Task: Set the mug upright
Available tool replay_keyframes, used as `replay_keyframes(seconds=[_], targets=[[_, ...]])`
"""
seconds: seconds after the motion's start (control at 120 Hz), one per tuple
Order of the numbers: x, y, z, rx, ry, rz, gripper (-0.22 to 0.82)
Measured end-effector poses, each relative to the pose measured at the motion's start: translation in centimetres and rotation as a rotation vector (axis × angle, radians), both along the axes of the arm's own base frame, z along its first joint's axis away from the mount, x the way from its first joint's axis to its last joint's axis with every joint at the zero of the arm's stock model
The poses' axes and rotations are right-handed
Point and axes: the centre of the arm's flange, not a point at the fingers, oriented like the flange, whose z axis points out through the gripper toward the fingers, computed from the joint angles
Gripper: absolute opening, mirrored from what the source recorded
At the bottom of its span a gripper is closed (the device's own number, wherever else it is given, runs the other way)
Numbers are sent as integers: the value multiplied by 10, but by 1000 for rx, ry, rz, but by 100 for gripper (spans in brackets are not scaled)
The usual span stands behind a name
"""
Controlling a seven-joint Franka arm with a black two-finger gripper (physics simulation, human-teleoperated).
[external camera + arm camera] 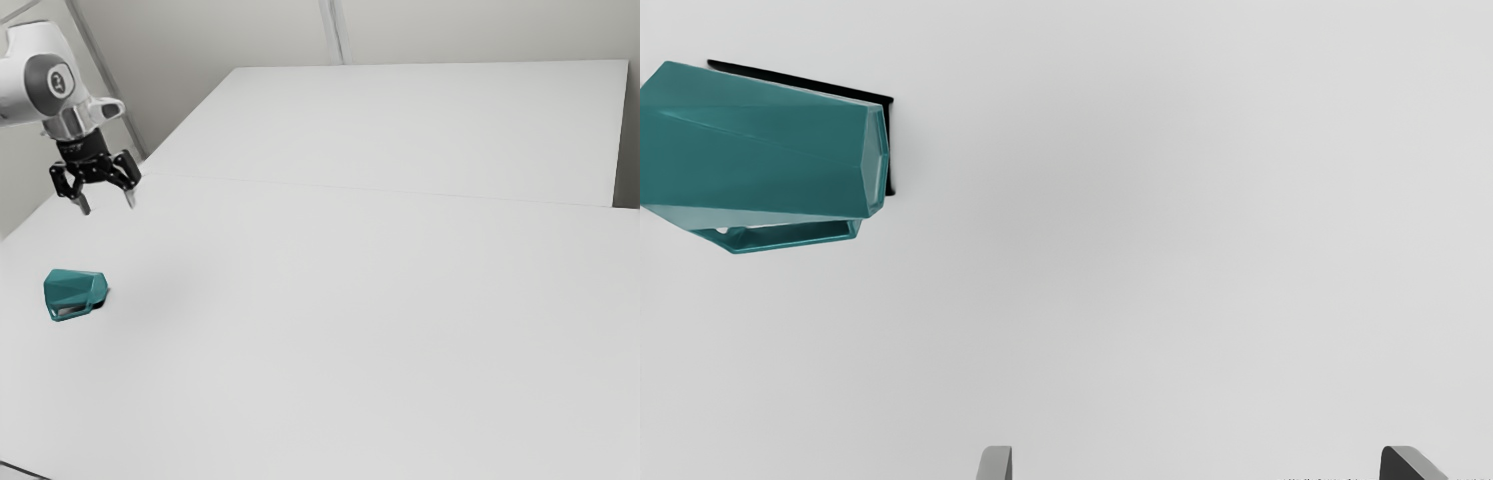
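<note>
We see a teal mug point(760, 153), its facets running from deep to paler greenish blue, with a teal handle point(793, 249) and a black strip point(803, 83) beside it. The table point(350, 300) is plain whitish grey. Our arm point(35, 42) is white and grey, our gripper point(107, 205) black with light grey fingertips point(996, 465).

Broad white table point(350, 300), pale grey wall point(460, 30)
</note>
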Motion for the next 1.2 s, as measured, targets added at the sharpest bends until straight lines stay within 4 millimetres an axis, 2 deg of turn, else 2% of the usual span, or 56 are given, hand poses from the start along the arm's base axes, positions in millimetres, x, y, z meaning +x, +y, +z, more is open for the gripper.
replay_keyframes(seconds=[0.083, 0.158, 0.358, 0.508, 0.792, 0.95, 1.033, 1.2], targets=[[-25, 19, -14, -16, -26, -6, 60], [-39, 39, -25, -28, -63, -7, 60], [-65, 102, -38, -35, -162, -13, 60], [-81, 147, -58, -50, -202, -25, 60], [-77, 198, -109, -116, -281, -93, 60], [-85, 221, -136, -157, -313, -118, 60], [-88, 230, -142, -163, -327, -142, 60], [-106, 252, -148, -173, -347, -166, 60]])
